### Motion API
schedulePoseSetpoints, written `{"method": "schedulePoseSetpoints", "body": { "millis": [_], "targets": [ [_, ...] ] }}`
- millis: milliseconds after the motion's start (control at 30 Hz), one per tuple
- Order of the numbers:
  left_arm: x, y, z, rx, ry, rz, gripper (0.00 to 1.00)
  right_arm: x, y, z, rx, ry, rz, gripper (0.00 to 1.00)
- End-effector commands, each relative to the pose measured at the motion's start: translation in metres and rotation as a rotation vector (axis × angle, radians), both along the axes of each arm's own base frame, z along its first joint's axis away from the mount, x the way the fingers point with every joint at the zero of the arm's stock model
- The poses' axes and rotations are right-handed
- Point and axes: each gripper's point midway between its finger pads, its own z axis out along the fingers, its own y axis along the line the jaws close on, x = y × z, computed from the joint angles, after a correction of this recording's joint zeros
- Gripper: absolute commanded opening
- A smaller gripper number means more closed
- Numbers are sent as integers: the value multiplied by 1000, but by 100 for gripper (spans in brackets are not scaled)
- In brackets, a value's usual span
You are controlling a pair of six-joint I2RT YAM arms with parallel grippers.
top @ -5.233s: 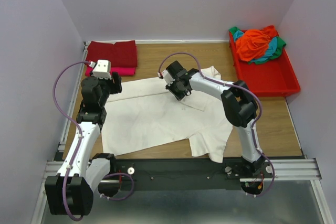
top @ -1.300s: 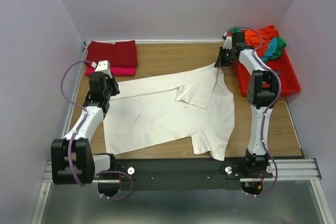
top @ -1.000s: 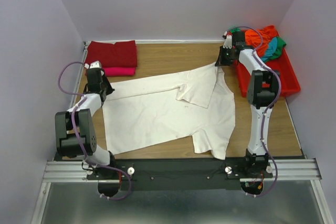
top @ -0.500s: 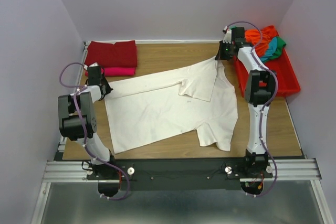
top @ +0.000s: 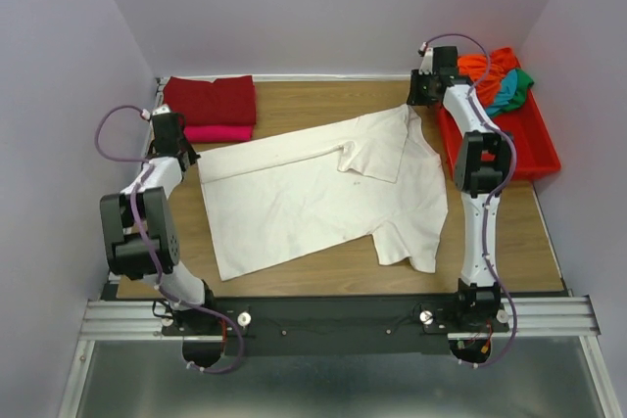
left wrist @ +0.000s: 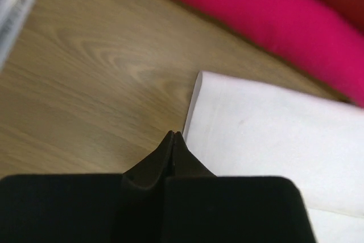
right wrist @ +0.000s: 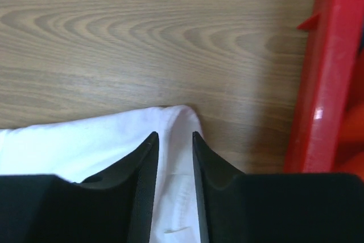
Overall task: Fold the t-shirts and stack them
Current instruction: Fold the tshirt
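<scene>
Cream t-shirt (top: 313,193) lay flat beside the red tray (top: 509,149); I judged it limp, best pinched at corners. Right gripper (right wrist: 174,136) narrowly parted over the tray-side corner, left gripper (left wrist: 172,134) shut at the far one

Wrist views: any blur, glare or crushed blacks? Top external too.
Left wrist: pink t-shirt soft, out of focus; table grain and cream-white t-shirt edge fairly sharp; jaws a featureless black. Right wrist: small glare spot on the red tray wall; grain crisp; jaws black too. Top external: even light, soft shadows, no glare, sharp throughout.
</scene>
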Motion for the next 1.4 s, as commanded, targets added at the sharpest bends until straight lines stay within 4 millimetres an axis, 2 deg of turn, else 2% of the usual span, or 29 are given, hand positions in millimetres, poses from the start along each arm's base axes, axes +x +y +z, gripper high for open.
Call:
{"method": "schedulePoseSetpoints", "body": {
  "millis": [0, 33, 100, 133, 167, 200, 233, 267, 300, 333, 367, 433, 467, 500, 533, 567, 600, 633, 700, 733, 767, 833, 900, 933, 967, 1067, 1133, 1267, 1367],
  "targets": [
    [14, 15, 103, 109, -246, 21, 2, 16, -18, 42, -127, -115, -25, 39],
    [12, 14, 135, 125, -321, 6, 6, 14, -21, 47, -154, -126, -20, 46],
    [12, 5, 170, 147, -411, -59, 21, 11, -20, 75, -176, -169, -11, 51],
    [7, 0, 197, 158, -476, -86, 27, 7, -21, 80, -193, -173, 1, 52],
    [6, -11, 212, 161, -510, -149, 38, 3, -18, 89, -190, -185, 20, 57],
    [1, -18, 228, 168, -552, -176, 45, -4, -14, 118, -189, -228, 42, 61],
    [0, -31, 237, 156, -581, -246, 51, -15, -11, 114, -204, -212, 88, 65],
    [-3, -52, 235, 111, -593, -349, 66, -25, 0, 121, -181, -224, 152, 73],
    [-4, -64, 250, 84, -659, -394, 76, -37, 7, 129, -190, -238, 224, 78],
    [-6, -78, 250, 43, -680, -454, 83, -54, 15, 162, -176, -298, 282, 82],
    [-13, -108, 248, -30, -724, -620, 84, -82, 36, 150, -96, -270, 405, 98],
    [-26, -135, 251, -130, -767, -743, 84, -119, 55, 160, -34, -299, 554, 100],
    [-36, -150, 250, -165, -778, -835, 84, -156, 76, 196, 16, -406, 715, 100],
    [-40, -158, 251, -168, -780, -872, 84, -187, 83, 169, 69, -359, 792, 100],
    [-47, -163, 258, -110, -798, -909, 84, -215, 90, 168, 75, -400, 905, 100],
    [-52, -180, 266, -86, -806, -954, 84, -240, 97, 167, 111, -427, 986, 100],
    [-59, -183, 266, -52, -771, -932, 84, -296, 109, 162, 220, -426, 1098, 100],
    [-61, -185, 266, -9, -752, -935, 84, -314, 113, 159, 164, -528, 1215, 100],
    [-73, -202, 261, 57, -671, -951, 84, -354, 129, 150, 111, -542, 1319, 100],
    [-81, -205, 262, 65, -652, -955, 84, -370, 132, 126, 97, -484, 1346, 100],
    [-90, -210, 254, 45, -589, -957, 84, -384, 135, 115, 24, -474, 1392, 100],
    [-103, -217, 245, 1, -532, -969, 84, -402, 131, 87, 20, -410, 1412, 100],
    [-125, -236, 225, -77, -453, -1017, 84, -409, 126, 75, 11, -374, 1407, 98],
    [-133, -239, 222, -100, -439, -1016, 84, -412, 124, 70, 6, -361, 1404, 97],
    [-141, -242, 206, -119, -388, -1006, 84, -420, 121, 59, 18, -333, 1404, 97],
    [-161, -249, 182, -175, -276, -959, 84, -434, 118, 43, 41, -285, 1399, 96],
    [-178, -262, 165, -204, -192, -986, 85, -435, 116, 41, 38, -268, 1386, 96],
    [-204, -279, 147, -206, -89, -1031, 86, -427, 109, 38, -24, -253, 1364, 96],
    [-210, -281, 142, -191, -67, -1039, 86, -422, 104, 36, -67, -232, 1347, 95]
  ]
}}
